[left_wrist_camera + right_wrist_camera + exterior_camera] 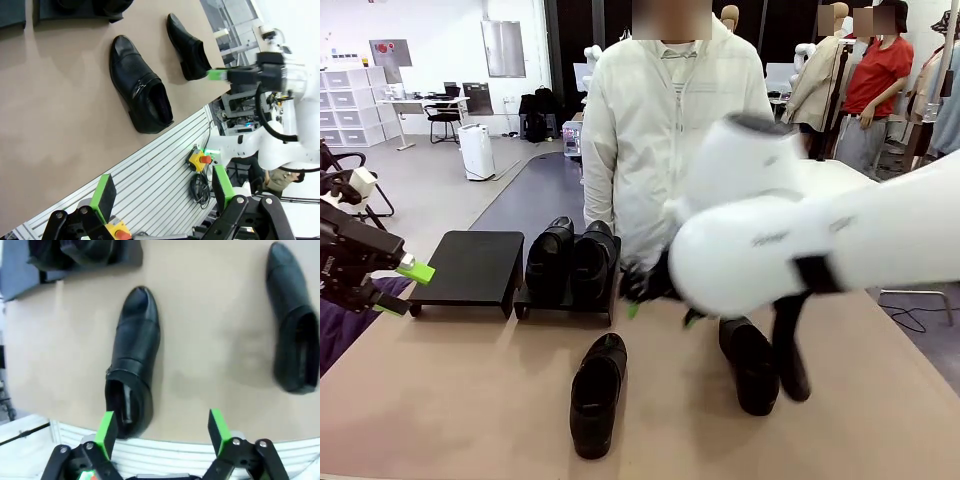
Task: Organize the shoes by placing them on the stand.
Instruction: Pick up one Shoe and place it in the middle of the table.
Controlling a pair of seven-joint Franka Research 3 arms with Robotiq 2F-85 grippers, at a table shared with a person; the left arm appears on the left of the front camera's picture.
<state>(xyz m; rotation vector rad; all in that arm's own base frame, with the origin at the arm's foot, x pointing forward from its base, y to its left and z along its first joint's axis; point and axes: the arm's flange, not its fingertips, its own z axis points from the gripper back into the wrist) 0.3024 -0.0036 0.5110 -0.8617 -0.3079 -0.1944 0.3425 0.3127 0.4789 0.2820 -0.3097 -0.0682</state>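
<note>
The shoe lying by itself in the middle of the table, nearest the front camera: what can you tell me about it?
The middle shoe is a glossy black slip-on that looks like leather, with a rounded toe and a small metal trim across the top. It sits upright on its sole on the tan table, with its toe toward the stand and its opening toward the robot's side. Only the table touches it. The other loose shoe lies apart to its right.

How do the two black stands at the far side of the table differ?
The left stand carries nothing, while the right stand holds two shoes side by side. The left stand sits near the open left gripper; the right stand sits in front of the person. Both are black and low.
</note>
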